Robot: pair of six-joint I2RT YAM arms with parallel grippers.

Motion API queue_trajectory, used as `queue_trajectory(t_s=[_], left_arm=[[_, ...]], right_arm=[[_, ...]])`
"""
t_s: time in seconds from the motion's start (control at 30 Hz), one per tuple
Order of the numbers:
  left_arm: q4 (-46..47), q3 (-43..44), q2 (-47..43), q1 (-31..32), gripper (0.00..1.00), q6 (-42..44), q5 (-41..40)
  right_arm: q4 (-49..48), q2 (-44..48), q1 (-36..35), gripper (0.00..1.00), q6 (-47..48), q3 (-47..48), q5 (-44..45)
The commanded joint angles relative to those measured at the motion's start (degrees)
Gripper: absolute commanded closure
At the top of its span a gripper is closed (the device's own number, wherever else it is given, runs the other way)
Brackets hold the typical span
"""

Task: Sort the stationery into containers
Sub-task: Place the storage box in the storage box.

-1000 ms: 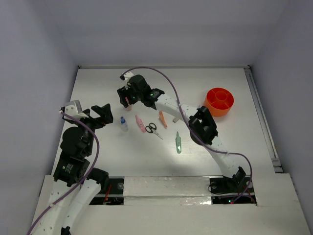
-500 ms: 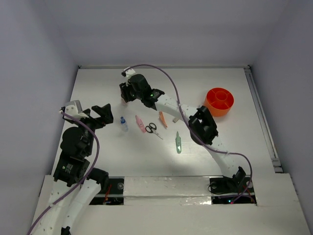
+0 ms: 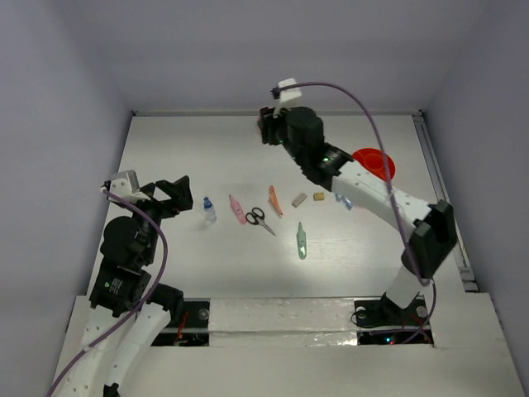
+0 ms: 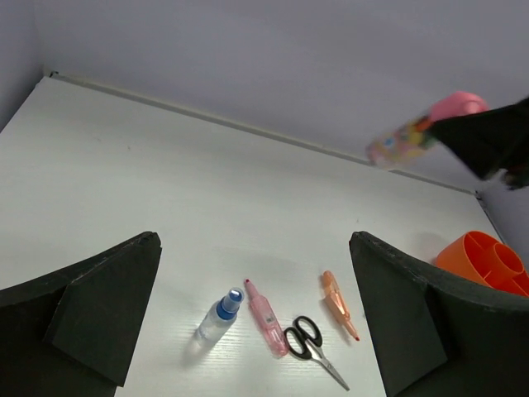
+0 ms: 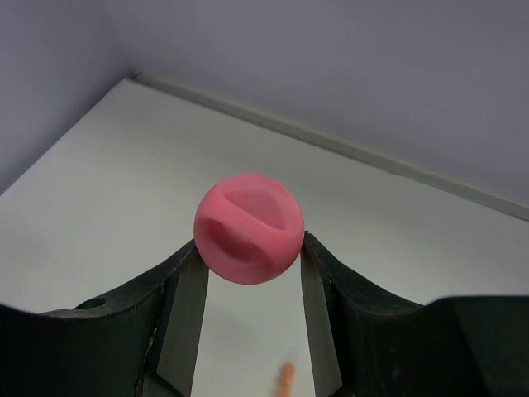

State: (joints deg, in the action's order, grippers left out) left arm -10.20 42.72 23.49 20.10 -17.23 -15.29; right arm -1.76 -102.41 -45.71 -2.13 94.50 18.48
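Tabletop (image 3: 173,153) well beneath airborne pink-capped bottle (image 4: 417,126)

The right arm (image 3: 372,185) crosses over the near-left side of the red-orange bowl (image 3: 383,159). The table (image 3: 182,149) beyond the row of stationery (image 3: 259,217) lies open.

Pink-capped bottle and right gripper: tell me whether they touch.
Touching. Right wrist view: the pink-capped bottle sits clamped in the right gripper, both jaws against its cap.

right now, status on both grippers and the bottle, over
Left gripper open, empty. Right gripper shut on pink-capped bottle, off the table. Nothing seen between it and red-orange bowl.
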Motion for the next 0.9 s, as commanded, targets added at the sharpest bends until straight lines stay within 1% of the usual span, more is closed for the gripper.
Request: queue_trajectory(t_s=[0.0,0.03,0.1,0.13,0.17,0.23,0.37,0.6,0.87], left_arm=[[3.0,-0.7,-0.5,-0.3,0.01,0.5,2.1],[3.1,-0.7,-0.5,-0.3,0.01,0.7,2.4],[3.2,-0.9,-0.5,-0.3,0.01,1.0,2.8],[3.2,-0.9,-0.5,0.4,0.01,1.0,3.0],[3.3,-0.9,-0.4,0.4,0.01,1.0,3.1],[3.3,-0.9,0.2,0.9,0.01,1.1,3.4],[3.4,-0.9,0.7,2.0,0.01,1.4,4.7],[3.1,-0.9,1.1,2.5,0.01,1.5,4.8],[3.1,-0.8,1.3,2.5,0.01,1.5,4.3]], right_arm=[[-0.5,9.1,5.6,0.82,-0.8,-8.8,7.7],[1.3,13.4,8.4,0.82,-1.5,-10.7,7.9],[3.4,17.6,11.2,0.82,-3.1,-14.5,10.0],[5.0,19.6,12.8,0.82,-3.7,-17.9,10.9],[5.4,23.4,15.4,0.82,-4.1,-19.6,11.7],[6.0,26.7,17.9,0.82,-5.2,-24.1,14.0],[8.1,32.7,24.9,0.82,-7.8,-28.4,15.4],[8.1,33.7,30.9,0.83,-9.6,-32.0,12.8],[5.5,29.5,35.4,0.83,-10.1,-31.8,8.6]])
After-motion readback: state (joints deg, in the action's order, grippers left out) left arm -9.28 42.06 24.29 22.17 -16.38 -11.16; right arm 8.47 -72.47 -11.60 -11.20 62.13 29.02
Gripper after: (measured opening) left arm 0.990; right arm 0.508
